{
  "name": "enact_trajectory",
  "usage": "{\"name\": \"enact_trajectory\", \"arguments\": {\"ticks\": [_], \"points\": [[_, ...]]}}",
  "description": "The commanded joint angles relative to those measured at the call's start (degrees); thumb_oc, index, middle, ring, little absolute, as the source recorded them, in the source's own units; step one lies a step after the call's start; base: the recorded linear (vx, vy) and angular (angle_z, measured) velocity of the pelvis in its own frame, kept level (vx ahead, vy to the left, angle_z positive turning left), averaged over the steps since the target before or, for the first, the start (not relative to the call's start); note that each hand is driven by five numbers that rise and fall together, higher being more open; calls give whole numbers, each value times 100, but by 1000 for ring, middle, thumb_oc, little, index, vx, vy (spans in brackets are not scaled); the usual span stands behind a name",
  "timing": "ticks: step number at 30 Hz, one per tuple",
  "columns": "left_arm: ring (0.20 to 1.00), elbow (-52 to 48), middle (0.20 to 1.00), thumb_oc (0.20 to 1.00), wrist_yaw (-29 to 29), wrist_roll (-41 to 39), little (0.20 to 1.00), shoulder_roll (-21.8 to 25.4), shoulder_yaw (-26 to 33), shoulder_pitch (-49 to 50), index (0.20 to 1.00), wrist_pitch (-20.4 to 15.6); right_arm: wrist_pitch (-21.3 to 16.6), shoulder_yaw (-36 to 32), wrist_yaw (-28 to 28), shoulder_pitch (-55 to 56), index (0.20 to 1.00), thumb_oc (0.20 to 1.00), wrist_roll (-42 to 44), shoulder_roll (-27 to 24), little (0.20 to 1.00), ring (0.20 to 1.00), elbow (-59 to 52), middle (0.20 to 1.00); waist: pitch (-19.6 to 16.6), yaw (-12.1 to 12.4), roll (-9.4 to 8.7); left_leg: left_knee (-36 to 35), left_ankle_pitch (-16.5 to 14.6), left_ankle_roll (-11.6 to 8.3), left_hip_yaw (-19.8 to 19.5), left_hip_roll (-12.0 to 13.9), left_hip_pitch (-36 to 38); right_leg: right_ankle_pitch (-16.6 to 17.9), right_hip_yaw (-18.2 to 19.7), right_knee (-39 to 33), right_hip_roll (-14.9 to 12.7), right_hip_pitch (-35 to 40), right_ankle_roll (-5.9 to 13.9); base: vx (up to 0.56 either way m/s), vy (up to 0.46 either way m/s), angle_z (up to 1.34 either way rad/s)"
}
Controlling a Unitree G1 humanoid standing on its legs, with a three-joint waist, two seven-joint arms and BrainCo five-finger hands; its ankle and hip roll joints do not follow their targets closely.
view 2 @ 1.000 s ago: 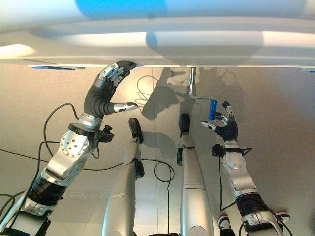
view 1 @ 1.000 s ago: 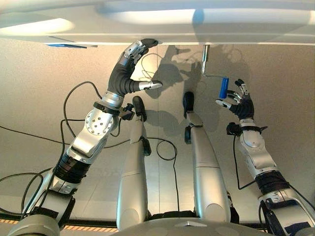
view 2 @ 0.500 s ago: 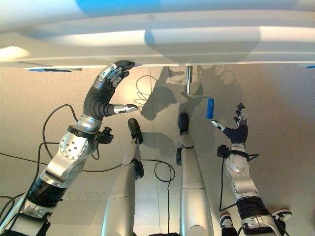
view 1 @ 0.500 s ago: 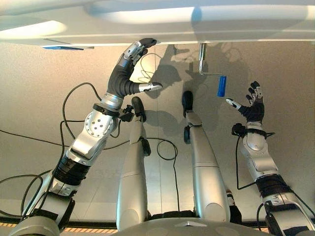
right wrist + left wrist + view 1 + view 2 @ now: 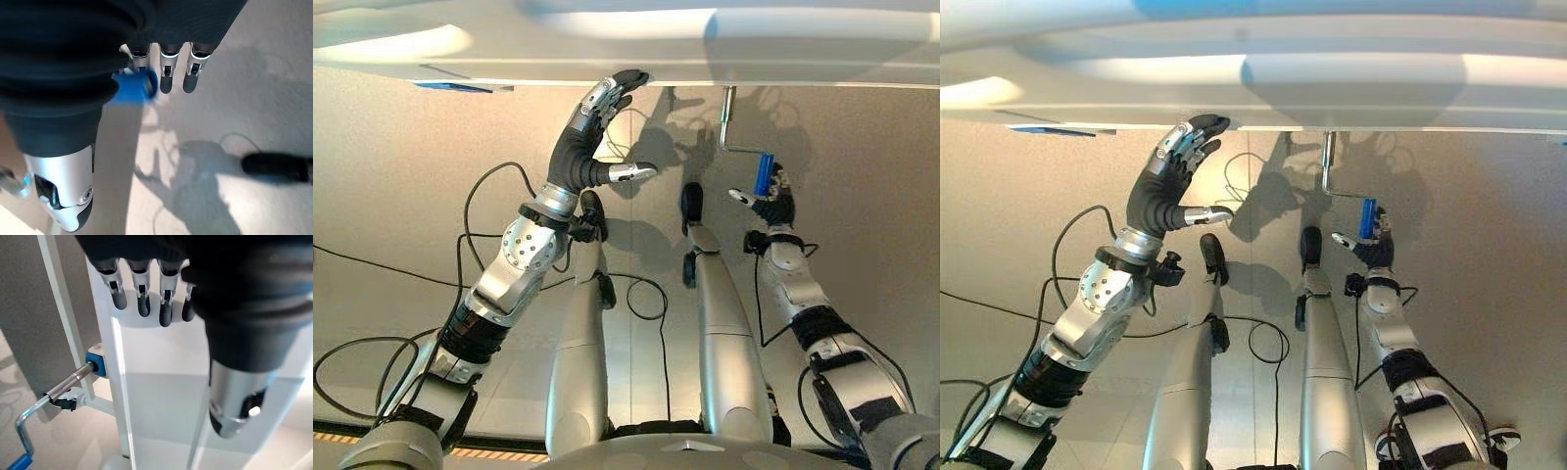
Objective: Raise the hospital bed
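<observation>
Hospital bed (image 5: pixel 636 39) frame edge spans the top of the head views; its crank (image 5: pixel 740 150) hangs beneath the frame. Right robot hand (image 5: pixel 770 204) is at the crank's blue handle (image 5: pixel 763 174), fingers straight, not yet wrapped, lined up for a grip to wind. Left robot hand (image 5: pixel 597 117), fingers extended, tips on the frame edge, likely bracing.

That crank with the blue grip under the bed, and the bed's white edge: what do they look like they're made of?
The crank looks like bare metal: a thin silvery rod with bright glints. Its blue grip is probably plastic or rubber, being matte and evenly coloured. The bed edge seems to be white painted metal or moulded plastic, smooth with a soft sheen.
</observation>
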Motion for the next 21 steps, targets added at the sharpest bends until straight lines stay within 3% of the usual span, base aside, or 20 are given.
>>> {"name": "enact_trajectory", "arguments": {"ticks": [1,8,21], "points": [[1000,-633,1000,1000,-49,-145,1000,-54,6,-210,1000,-355,65,163,221,-126,1000,1000,-1,-160,1000,1000,79,1000,-90,88,-39,785,-776,76,105,-187,-22,879,22,-1414,15,527,614,0,0,0],[1000,-643,1000,1000,-62,-232,1000,-125,-42,-222,1000,-337,136,330,500,-786,1000,1000,539,-310,1000,1000,714,1000,-90,149,-8,842,-806,68,97,-184,-48,872,8,-1394,5,522,607,0,0,0],[1000,-605,1000,1000,8,-227,1000,-106,6,-218,1000,-269,149,500,647,-1146,1000,1000,943,-377,1000,1000,554,1000,-90,158,-45,849,-818,59,95,-165,-100,837,-21,-1358,20,468,594,0,0,0]]}}
